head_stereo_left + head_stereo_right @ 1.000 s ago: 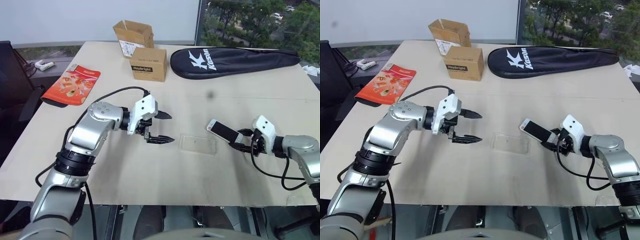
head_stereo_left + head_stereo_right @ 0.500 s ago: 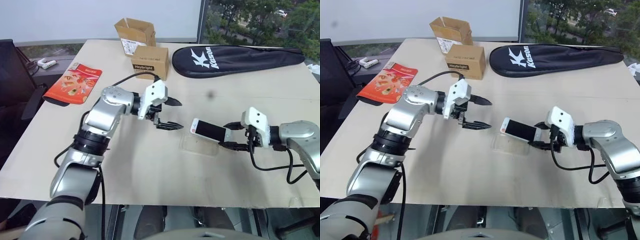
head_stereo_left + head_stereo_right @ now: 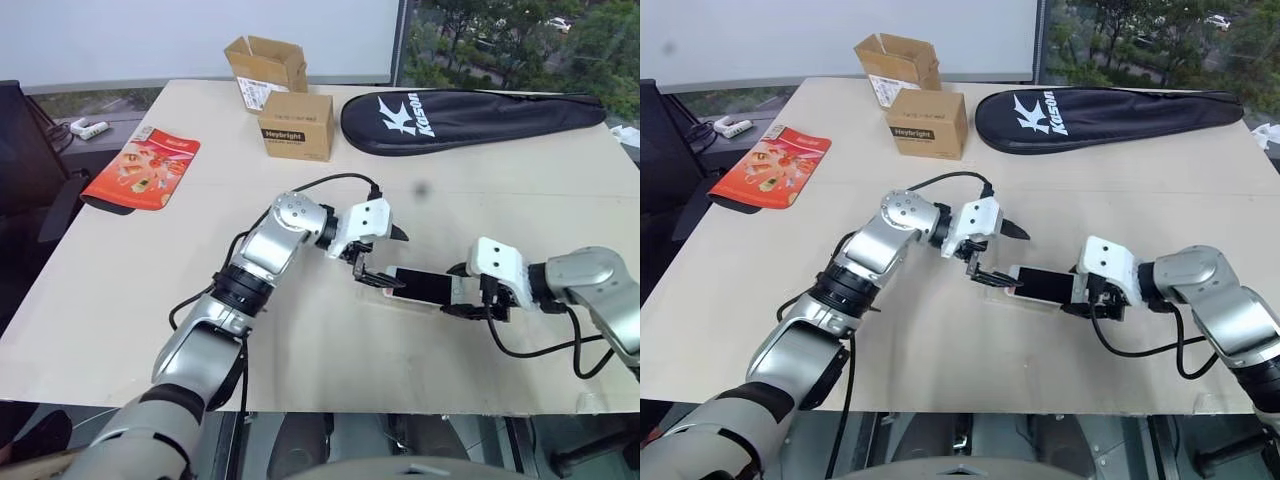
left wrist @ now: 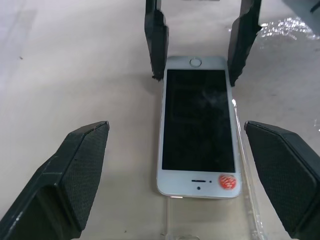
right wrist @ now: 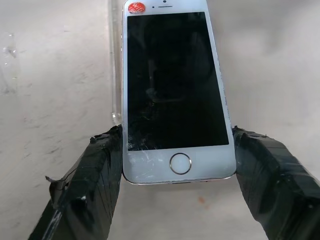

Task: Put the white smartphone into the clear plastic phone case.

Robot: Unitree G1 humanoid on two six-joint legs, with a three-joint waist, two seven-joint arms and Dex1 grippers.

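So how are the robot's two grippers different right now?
The right gripper is shut on the white smartphone with the black screen, gripping the sides at its home-button end; the left gripper is open and holds nothing. The right gripper's fingers press the phone's sides, while the left gripper's fingers stand wide of its other end. Both have two black fingers and face each other along the phone.

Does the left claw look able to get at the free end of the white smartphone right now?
Probably yes. The left claw stands open, its fingers apart on either side of the white smartphone's free end, nothing between them. The right claw grips the home-button end, clear of that approach.
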